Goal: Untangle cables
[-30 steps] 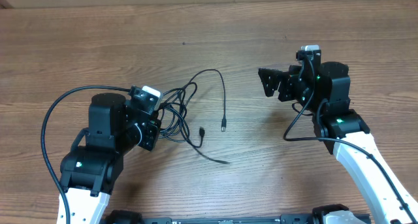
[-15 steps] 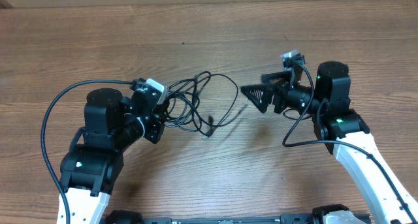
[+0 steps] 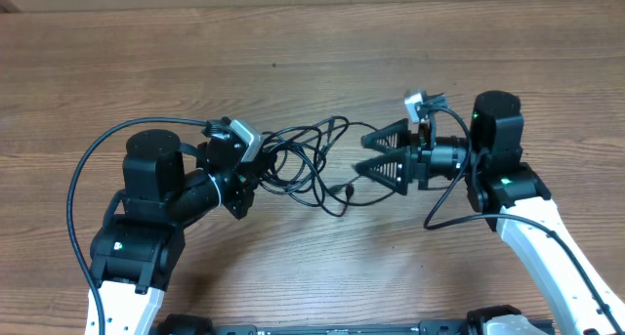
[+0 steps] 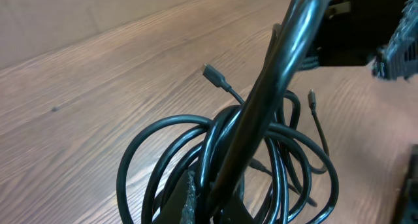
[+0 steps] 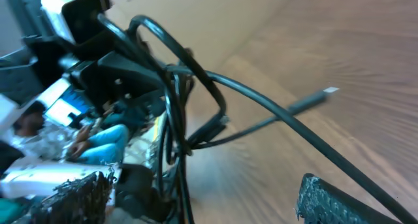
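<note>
The cables point(image 3: 303, 164) are thin black cords looped in a bundle, lifted off the wooden table between my two arms. My left gripper point(image 3: 249, 169) is shut on the bundle's left side; in the left wrist view the loops point(image 4: 228, 159) hang over its fingers point(image 4: 209, 208), and a plug end point(image 4: 212, 74) sticks up. My right gripper point(image 3: 376, 161) is open, its two fingers spread around the bundle's right side. In the right wrist view its fingers point(image 5: 209, 198) stand wide apart, with cords point(image 5: 196, 113) and a silver-tipped plug point(image 5: 323, 93) between and above them.
The wooden table point(image 3: 312, 62) stretches around both arms. Thicker black arm cables point(image 3: 78, 179) run from the left arm and the right arm point(image 3: 449, 193). A loose cord end point(image 3: 342, 190) hangs below the bundle.
My left gripper has lifted the bundle and carried it right. My right gripper has swung left and is open around the bundle's right side. The loose cord ends have left the table.
</note>
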{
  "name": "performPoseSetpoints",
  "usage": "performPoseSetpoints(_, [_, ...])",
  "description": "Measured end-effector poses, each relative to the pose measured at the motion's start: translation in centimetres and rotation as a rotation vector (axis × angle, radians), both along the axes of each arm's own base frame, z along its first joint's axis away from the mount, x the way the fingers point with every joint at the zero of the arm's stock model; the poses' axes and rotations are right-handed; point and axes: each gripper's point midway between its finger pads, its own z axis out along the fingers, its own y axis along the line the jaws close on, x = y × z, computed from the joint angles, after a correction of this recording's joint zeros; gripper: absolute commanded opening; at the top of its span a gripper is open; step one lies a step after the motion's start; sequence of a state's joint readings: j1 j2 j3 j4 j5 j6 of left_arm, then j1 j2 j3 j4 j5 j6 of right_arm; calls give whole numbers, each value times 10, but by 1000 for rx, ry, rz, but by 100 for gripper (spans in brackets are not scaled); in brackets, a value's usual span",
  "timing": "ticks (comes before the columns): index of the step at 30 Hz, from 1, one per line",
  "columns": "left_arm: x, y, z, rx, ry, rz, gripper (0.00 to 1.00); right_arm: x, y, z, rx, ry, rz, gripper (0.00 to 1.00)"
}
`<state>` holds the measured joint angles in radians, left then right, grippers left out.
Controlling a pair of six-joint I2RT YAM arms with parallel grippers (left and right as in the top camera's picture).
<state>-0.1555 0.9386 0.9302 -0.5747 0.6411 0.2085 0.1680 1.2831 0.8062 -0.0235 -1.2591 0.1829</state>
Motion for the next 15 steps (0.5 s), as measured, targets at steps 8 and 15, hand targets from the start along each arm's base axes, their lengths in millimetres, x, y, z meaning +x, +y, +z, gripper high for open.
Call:
performPoseSetpoints(8, [-2, -8, -3, -37, 38, -42, 4, -29, 32, 7, 20, -42, 143, 86])
performPoseSetpoints(15, [-5, -16, -6, -81, 83, -94, 4, -26, 41, 4, -4, -68, 113, 83])
